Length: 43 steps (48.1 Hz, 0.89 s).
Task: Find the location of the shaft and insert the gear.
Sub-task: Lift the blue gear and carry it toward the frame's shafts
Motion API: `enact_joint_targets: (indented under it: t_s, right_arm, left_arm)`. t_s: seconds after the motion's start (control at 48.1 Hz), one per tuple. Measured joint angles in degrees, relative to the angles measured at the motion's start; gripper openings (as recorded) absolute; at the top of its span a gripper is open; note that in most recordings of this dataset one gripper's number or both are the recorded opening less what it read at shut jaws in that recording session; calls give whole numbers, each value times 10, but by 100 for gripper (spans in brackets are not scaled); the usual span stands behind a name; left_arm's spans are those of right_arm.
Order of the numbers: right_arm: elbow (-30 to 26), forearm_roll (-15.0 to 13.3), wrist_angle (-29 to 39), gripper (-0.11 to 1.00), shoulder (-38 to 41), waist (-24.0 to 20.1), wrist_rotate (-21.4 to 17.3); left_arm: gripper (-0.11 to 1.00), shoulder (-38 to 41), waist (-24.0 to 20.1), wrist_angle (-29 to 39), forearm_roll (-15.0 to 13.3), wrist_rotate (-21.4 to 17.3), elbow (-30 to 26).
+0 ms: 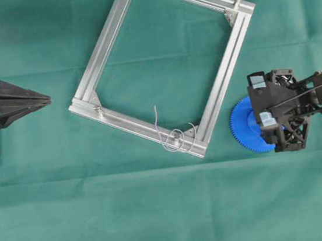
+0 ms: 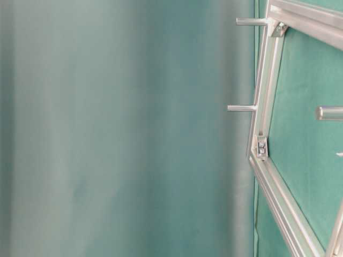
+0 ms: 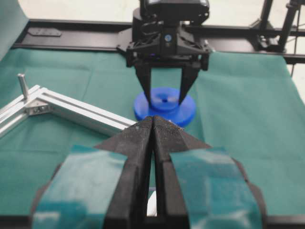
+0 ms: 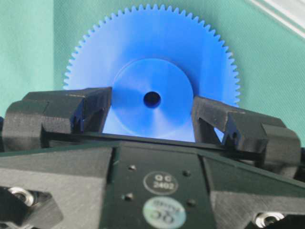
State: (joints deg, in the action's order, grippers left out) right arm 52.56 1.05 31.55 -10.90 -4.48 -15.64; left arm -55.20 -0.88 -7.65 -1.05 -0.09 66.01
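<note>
The right gripper (image 4: 152, 112) stood spread around the hub of the gear (image 4: 152, 62) — flat on the cloth, with the shaft (image 1: 177, 135) well apart — the closed left gripper (image 1: 44, 100) farther off.

Even bright light; table-level pic's left blurred.

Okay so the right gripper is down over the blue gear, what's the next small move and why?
Probably close the right gripper on the raised hub of the gear. Its fingers stand either side of the hub with the jaws open, and the gear lies flat on the cloth, outside the frame. The shaft waits at the frame's near corner, so a firm hold should come first.
</note>
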Motion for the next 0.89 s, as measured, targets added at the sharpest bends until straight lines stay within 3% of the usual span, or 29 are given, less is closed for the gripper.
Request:
enact_joint_targets:
  t_s: [0.603,0.893]
  right_arm:
    - [-91,-35,163,69,-115,1,-1]
    - [-114,-50,206,69,-128,2,0]
  left_arm:
    - [1,1,0,-2,0,0,-1]
    - [1,1,0,0,0,-1,-1]
